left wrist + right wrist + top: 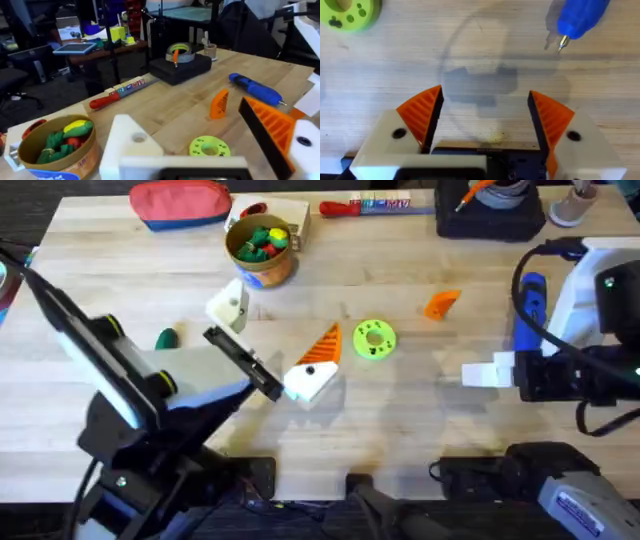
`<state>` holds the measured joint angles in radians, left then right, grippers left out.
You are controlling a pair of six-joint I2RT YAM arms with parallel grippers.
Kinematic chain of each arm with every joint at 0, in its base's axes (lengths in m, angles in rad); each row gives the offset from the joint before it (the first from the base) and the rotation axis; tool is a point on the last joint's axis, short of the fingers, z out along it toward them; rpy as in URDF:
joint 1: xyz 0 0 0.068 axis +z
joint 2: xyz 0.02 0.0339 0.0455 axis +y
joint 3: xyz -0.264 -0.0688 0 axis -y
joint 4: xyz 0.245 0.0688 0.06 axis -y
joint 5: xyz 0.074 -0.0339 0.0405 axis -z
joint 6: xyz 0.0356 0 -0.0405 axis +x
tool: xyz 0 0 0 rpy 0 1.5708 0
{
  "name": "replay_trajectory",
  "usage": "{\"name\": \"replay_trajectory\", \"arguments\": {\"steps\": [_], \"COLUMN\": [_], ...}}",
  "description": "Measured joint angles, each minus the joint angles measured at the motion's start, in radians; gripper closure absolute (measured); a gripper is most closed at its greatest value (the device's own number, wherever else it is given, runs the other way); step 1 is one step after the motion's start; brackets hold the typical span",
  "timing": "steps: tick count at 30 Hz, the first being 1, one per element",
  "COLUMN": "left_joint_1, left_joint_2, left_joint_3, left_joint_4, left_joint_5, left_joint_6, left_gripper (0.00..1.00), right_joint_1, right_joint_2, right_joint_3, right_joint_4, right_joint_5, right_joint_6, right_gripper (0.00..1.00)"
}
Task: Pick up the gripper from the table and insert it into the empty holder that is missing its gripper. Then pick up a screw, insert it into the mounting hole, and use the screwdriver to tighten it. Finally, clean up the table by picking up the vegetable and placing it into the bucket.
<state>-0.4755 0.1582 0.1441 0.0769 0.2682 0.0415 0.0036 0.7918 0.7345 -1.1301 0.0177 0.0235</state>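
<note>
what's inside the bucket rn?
The bucket holds toy vegetables: green pieces, a yellow one, a bit of red. Anything beneath that pile is covered.

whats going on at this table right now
Two robot arms are mid-repair on a fingertip. The left gripper has one plain white wedge-shaped holder missing its pad, and holds nothing. The small loose orange ribbed wedge lies untouched on the wooden table, near the blue cylindrical screwdriver. The right gripper hovers open over bare wood.
</note>
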Motion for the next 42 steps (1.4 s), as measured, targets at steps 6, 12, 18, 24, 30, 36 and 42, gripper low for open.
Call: {"name": "replay_trajectory", "arguments": {"steps": [6, 12, 18, 24, 30, 36, 42], "left_joint_1": [0.0, -0.005, -0.005, -0.005, -0.005, -0.005, -0.005], "left_joint_2": [-0.143, -0.153, -0.148, -0.148, -0.148, -0.148, -0.148], "left_joint_3": [-0.114, -0.138, -0.138, -0.138, -0.138, -0.138, -0.138], "left_joint_4": [0.025, -0.062, -0.131, -0.131, -0.131, -0.131, -0.131], "left_joint_5": [0.031, 0.084, 0.107, 0.107, 0.11, 0.11, 0.11], "left_joint_6": [-0.024, -0.031, -0.035, -0.035, -0.035, -0.035, -0.035], "left_gripper": [0.067, 0.067, 0.067, 0.067, 0.067, 0.067, 0.067], "right_joint_1": [0.0, 0.0, 0.0, 0.0, 0.0, 0.0, 0.0], "right_joint_2": [0.0, 0.0, 0.0, 0.0, 0.0, 0.0, 0.0], "right_joint_3": [0.0, 0.0, 0.0, 0.0, 0.0, 0.0, 0.0], "right_joint_4": [0.0, 0.0, 0.0, 0.0, 0.0, 0.0, 0.002], "right_joint_5": [0.0, 0.0, 0.0, 0.0, 0.0, 0.0, 0.0], "right_joint_6": [0.0, 0.0, 0.0, 0.0, 0.0, 0.0, 0.0], "right_gripper": [0.01, 0.01, 0.01, 0.01, 0.01, 0.01, 0.01]}}
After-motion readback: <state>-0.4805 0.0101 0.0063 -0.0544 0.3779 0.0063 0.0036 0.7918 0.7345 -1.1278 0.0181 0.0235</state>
